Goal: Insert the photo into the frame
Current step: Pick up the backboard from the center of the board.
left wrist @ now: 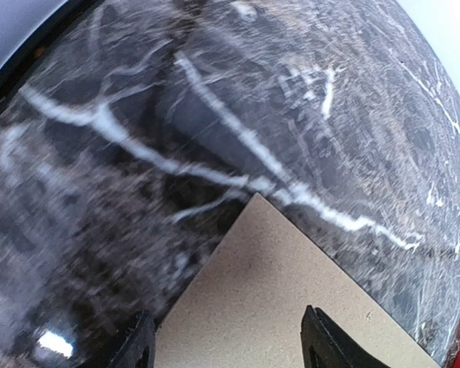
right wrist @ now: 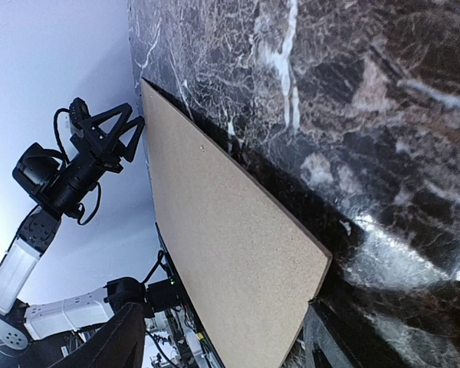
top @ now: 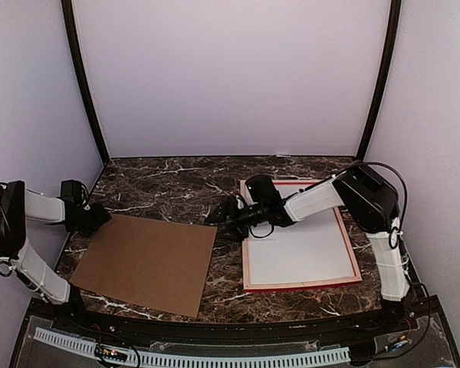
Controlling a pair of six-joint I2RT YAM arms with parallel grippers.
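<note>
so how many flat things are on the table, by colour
brown board: 1
red frame: 1
white sheet lying in the frame: 1
total: 3

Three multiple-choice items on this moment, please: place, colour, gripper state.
1. Where is the brown board relative to the frame? A on it; B left of it, apart; C beyond it.
2. The frame's rails are: A blue; B black; C red.
3. The left gripper is: A open over the board's corner; B shut on the board; C shut on the frame.
Answers: 1 B, bare table shows between them; 2 C, its near rail is red; 3 A, its fingers stand wide apart.
</note>
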